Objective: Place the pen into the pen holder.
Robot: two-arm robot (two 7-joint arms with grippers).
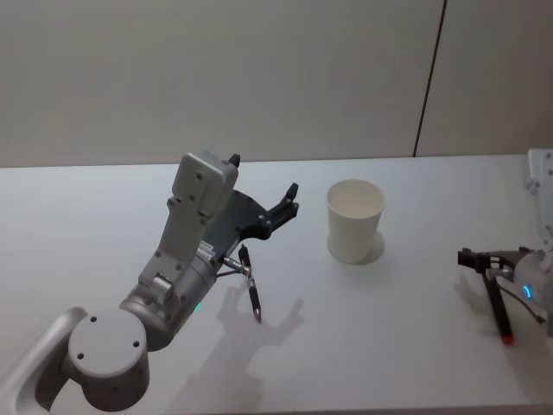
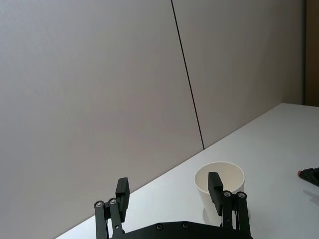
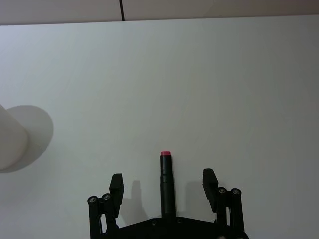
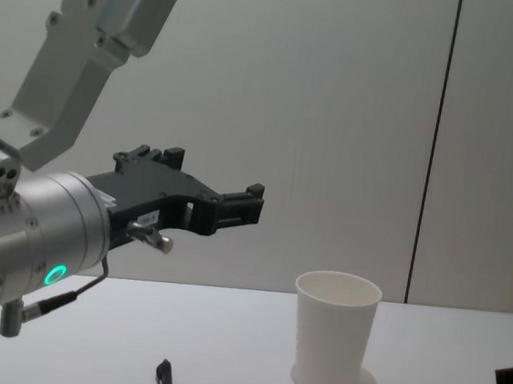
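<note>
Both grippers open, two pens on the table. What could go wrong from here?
Right gripper straddles the red-tipped pen lying flat: the thin barrel could roll as the fingers shut. The paper cup stands empty and unheld; a tilted pen drop might tip it. Left gripper hovers open near the cup and could bump it.

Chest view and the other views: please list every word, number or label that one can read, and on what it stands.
No text can be read in any view.
White label on the left gripper: too small to read.
Pen holder: plain white, no print.
Black pen and red-tipped pen: no legible marking.
</note>
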